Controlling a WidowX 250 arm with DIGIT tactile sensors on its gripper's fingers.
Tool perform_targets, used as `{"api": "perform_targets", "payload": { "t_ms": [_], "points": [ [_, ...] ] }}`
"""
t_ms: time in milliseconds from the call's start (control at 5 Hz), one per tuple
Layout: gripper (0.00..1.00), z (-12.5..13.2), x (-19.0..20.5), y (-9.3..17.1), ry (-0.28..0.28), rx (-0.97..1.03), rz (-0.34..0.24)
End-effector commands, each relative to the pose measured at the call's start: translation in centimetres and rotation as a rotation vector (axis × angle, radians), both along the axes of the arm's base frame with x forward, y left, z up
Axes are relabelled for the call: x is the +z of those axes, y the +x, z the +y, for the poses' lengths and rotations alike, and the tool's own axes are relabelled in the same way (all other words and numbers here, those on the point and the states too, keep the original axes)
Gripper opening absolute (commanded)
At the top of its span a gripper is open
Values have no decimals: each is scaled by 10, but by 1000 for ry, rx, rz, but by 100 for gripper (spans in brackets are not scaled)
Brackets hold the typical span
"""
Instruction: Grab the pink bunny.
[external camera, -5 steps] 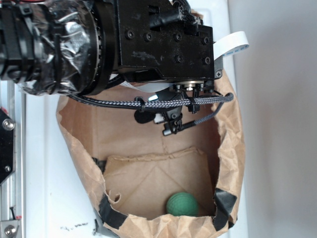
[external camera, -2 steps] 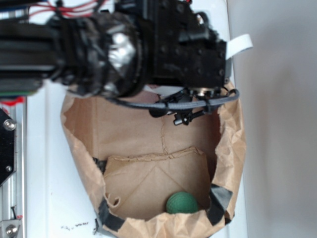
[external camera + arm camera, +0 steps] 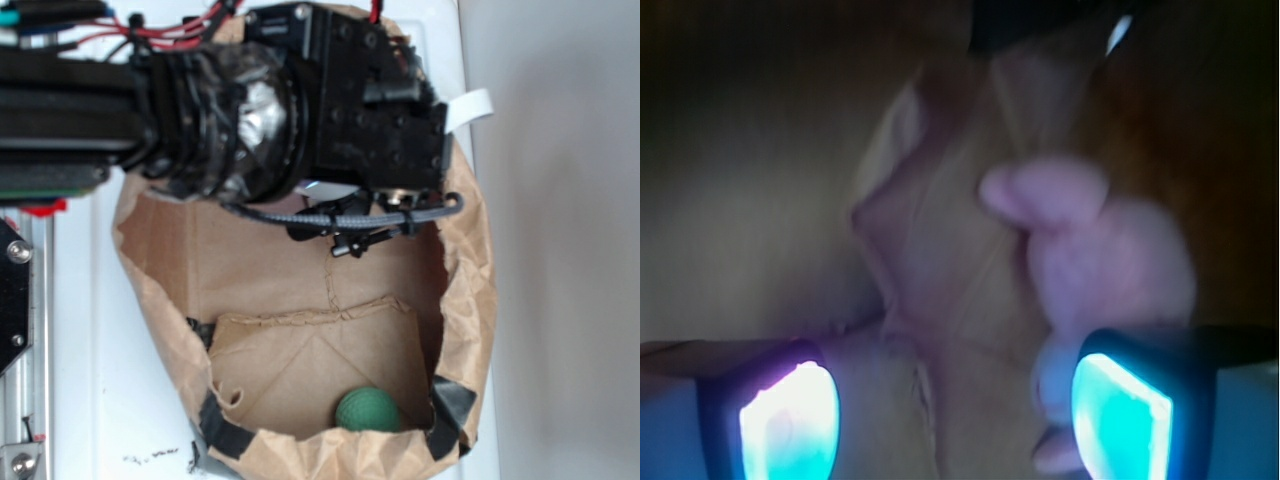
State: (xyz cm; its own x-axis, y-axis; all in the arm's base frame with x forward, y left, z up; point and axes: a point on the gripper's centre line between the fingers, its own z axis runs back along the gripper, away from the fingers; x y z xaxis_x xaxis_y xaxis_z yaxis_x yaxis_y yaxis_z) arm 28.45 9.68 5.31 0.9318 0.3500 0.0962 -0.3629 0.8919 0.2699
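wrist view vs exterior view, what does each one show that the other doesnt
Only the wrist view shows the pink bunny, blurred and close, near the right-hand lit finger pad; the other pad glows at lower left, set well apart, so the gripper is open.

Only the exterior view shows the green ball at the bag's near end, the black tape on its rim, and the arm covering the far end, where the bunny is hidden.

Both show the brown paper bag.

You see a crumpled matt paper bag (image 3: 300,280), a fuzzy cloth bunny (image 3: 1110,260), a dimpled green ball (image 3: 367,410).
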Motion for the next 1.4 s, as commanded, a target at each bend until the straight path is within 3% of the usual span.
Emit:
{"api": "perform_targets", "payload": {
  "t_ms": [0,600,1200],
  "points": [
    [100,14,29,-7,-3,5,-55],
    [100,15,36,-33,-25,-5,-9],
    [100,32,27,-12,10,59,-59]
  ]
}}
